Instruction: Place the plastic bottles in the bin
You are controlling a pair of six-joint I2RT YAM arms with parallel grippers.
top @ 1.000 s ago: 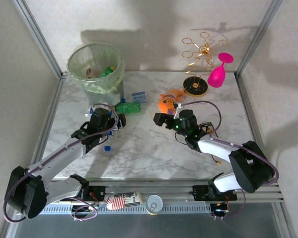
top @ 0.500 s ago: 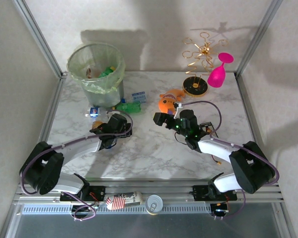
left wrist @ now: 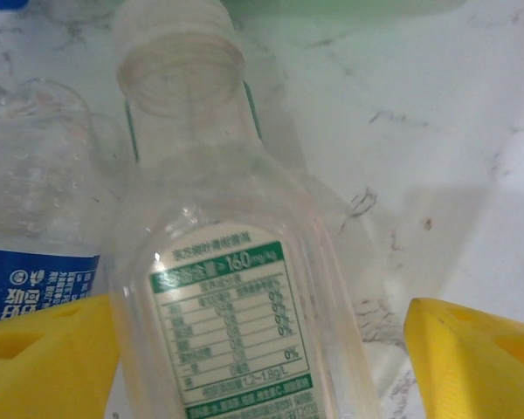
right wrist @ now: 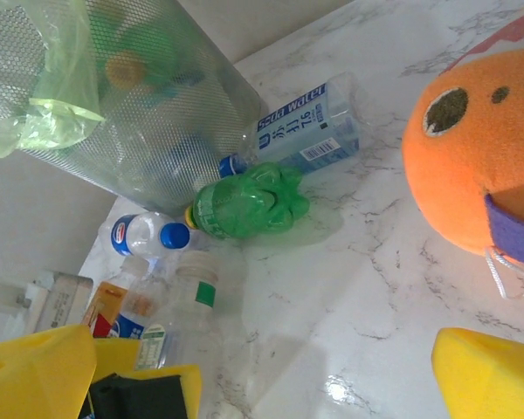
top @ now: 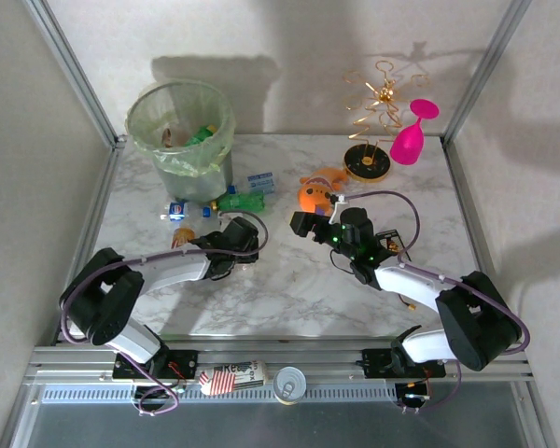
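Observation:
A clear capless plastic bottle [left wrist: 231,288] with a green-and-white label lies on the marble between the yellow fingers of my left gripper [left wrist: 258,310]. The jaws stand open, with a gap at the right finger [left wrist: 476,358]. From above, the left gripper [top: 226,231] sits just in front of the bin [top: 191,173], which holds bottles in its green bag. More bottles lie by the bin: a green one [right wrist: 244,205], a blue-labelled one [right wrist: 306,131], a small blue-capped one [right wrist: 148,236] and the capless one [right wrist: 188,297]. My right gripper [top: 303,224] hovers open and holds nothing.
An orange fish toy [top: 315,193] lies just beyond the right gripper. A gold wire stand [top: 369,163] and a pink goblet [top: 411,140] stand at the back right. A can [top: 289,383] and a striped object sit on the front rail.
My left arm has swung right and forward, bringing its gripper round the capless bottle, and its jaws have narrowed. The right arm has hardly moved.

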